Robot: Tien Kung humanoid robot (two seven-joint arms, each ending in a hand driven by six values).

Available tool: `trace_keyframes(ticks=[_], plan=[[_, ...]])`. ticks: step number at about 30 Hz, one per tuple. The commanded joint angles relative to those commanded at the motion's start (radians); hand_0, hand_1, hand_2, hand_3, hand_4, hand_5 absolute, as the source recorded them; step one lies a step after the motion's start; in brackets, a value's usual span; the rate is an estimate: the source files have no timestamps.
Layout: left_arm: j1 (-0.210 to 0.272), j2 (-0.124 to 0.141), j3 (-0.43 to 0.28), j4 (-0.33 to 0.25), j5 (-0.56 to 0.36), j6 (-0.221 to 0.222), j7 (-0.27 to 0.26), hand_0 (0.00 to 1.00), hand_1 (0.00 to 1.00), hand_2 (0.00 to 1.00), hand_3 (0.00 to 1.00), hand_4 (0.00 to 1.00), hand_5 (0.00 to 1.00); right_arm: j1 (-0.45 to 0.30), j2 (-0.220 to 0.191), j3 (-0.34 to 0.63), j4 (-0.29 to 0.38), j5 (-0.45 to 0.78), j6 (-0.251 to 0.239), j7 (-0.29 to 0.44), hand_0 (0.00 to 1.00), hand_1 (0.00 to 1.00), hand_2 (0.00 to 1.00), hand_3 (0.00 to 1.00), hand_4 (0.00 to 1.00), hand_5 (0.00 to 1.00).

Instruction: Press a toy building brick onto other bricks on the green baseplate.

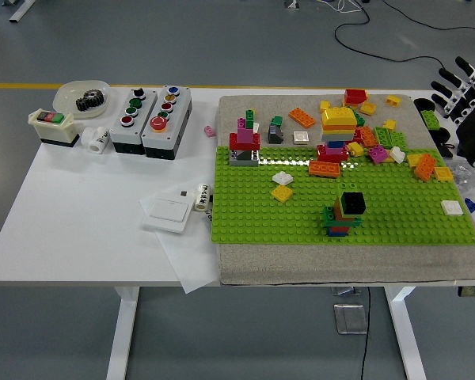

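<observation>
The green baseplate (pixel 396 226) lies on a grey mat at the table's right half. Near its front middle stands a small stack (pixel 344 214) of green, red and orange bricks topped by a black brick. A red and pink stack (pixel 245 144) stands at the plate's back left, and a taller stack with a yellow top (pixel 337 131) at its back middle. Many loose bricks (pixel 380 138) lie behind and to the right. My right hand (pixel 459 89) hangs at the picture's right edge, fingers spread, holding nothing, well away from the stacks. My left arm is out of view.
On the table's left are two grey button boxes (pixel 150 111), a red-green switch box (pixel 51 127), a bowl with a gear (pixel 83 96), a white wall switch (pixel 167 212) and a paper sheet. A white brick (pixel 452 207) sits at the plate's right edge.
</observation>
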State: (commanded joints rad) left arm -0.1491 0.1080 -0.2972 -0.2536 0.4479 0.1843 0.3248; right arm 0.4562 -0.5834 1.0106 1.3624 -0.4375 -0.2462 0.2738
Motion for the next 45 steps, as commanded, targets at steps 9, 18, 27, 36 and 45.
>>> trace_keyframes(ticks=[9, 18, 27, 36, 45], plan=[[-0.005, 0.0, 0.006, 0.001, -0.007, -0.001, -0.004, 0.491, 0.57, 0.654, 0.624, 0.658, 0.747, 0.0, 0.001, 0.009, -0.002, -0.002, -0.007, -0.01, 0.945, 0.862, 0.884, 0.979, 0.998, 0.953], [-0.009, -0.001, 0.007, 0.0, -0.008, -0.001, -0.006, 0.493, 0.574, 0.656, 0.624, 0.657, 0.745, -0.007, -0.003, 0.025, -0.001, 0.016, -0.008, -0.014, 0.944, 0.862, 0.882, 0.974, 0.998, 0.948], [-0.012, 0.001, 0.009, 0.0, -0.006, -0.003, -0.007, 0.492, 0.574, 0.657, 0.622, 0.658, 0.746, 0.001, -0.004, 0.032, -0.001, 0.027, -0.01, -0.012, 0.942, 0.86, 0.881, 0.973, 0.998, 0.939], [-0.014, 0.001, 0.015, 0.0, -0.019, 0.0, -0.01, 0.492, 0.573, 0.657, 0.622, 0.657, 0.745, 0.005, 0.0, 0.029, -0.004, 0.036, -0.009, -0.012, 0.936, 0.858, 0.881, 0.969, 0.998, 0.938], [-0.015, 0.004, 0.021, -0.001, -0.021, 0.002, -0.013, 0.49, 0.566, 0.648, 0.623, 0.658, 0.746, -0.002, 0.011, 0.043, -0.009, 0.083, 0.004, -0.03, 0.924, 0.849, 0.873, 0.936, 0.998, 0.937]])
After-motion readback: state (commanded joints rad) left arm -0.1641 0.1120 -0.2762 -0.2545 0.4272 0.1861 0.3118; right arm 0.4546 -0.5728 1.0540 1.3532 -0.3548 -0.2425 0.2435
